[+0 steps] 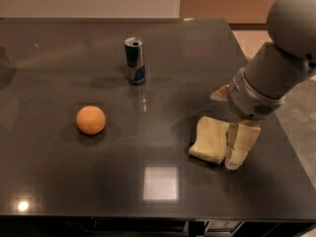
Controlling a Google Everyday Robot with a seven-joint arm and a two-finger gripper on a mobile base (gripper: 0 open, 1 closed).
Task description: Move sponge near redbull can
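The pale cream sponge (pixel 209 139) lies flat on the dark table (pixel 59 73), right of centre and towards the front. The redbull can (pixel 134 60), blue and silver with a silver top, stands upright at the back centre, well apart from the sponge. My gripper (pixel 239 148) hangs from the grey arm (pixel 274 78) on the right. It is low over the table, right against the sponge's right edge.
A round orange ball (pixel 91 120) sits on the left half of the table, in front and to the left of the can. The table's right edge (pixel 276 117) runs just beyond the gripper, and its front edge is close below the sponge.
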